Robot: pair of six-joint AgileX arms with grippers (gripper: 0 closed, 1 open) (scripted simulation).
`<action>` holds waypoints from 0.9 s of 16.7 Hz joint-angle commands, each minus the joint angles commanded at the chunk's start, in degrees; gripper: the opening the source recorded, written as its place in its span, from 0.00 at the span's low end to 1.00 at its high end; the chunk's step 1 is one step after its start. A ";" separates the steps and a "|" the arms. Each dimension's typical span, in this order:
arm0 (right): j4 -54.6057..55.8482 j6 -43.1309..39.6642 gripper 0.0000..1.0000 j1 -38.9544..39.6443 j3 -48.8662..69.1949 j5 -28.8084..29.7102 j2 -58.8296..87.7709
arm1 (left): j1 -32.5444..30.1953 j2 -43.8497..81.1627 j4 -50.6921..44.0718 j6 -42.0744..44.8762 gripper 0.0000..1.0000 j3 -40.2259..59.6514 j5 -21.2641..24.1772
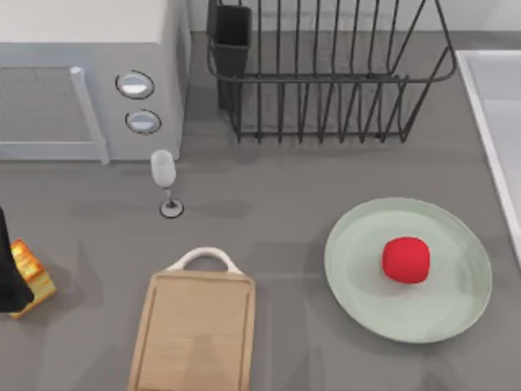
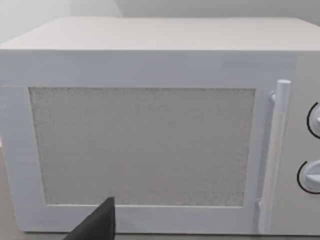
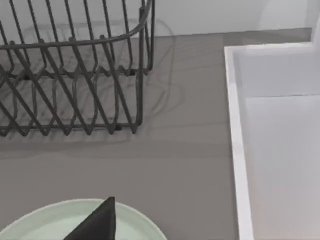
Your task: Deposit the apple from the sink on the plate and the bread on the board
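Observation:
The red apple (image 1: 406, 259) lies on the mint-green plate (image 1: 456, 305) at the right of the table. At the far left edge the bread (image 1: 32, 273) sits on the countertop, its golden top tilted, with the dark body of my left gripper (image 1: 10, 269) right against its left side. I cannot tell whether it grips the slice. The wooden board (image 1: 195, 334) with its white handle lies bare at the front middle. My right wrist camera looks across the plate's far rim (image 3: 135, 215), near the sink (image 3: 280, 130). The sink's pale rim (image 1: 488, 122) runs along the right edge.
A white microwave (image 1: 81, 81) fills the back left and faces my left wrist camera (image 2: 145, 145). A stemmed wine glass (image 1: 165, 181) stands in front of it. A black wire dish rack (image 1: 326, 73) occupies the back middle, also seen from the right wrist (image 3: 70, 85).

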 joint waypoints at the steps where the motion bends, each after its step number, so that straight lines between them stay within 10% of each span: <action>1: 3.42 -1.37 1.00 -1.33 -4.27 0.00 -4.71 | 0.00 0.00 0.00 0.00 1.00 0.00 0.00; 15: 16.97 -6.87 1.00 -6.64 -19.58 -0.01 -20.67 | 0.07 1.86 -1.43 1.27 1.00 1.67 -0.06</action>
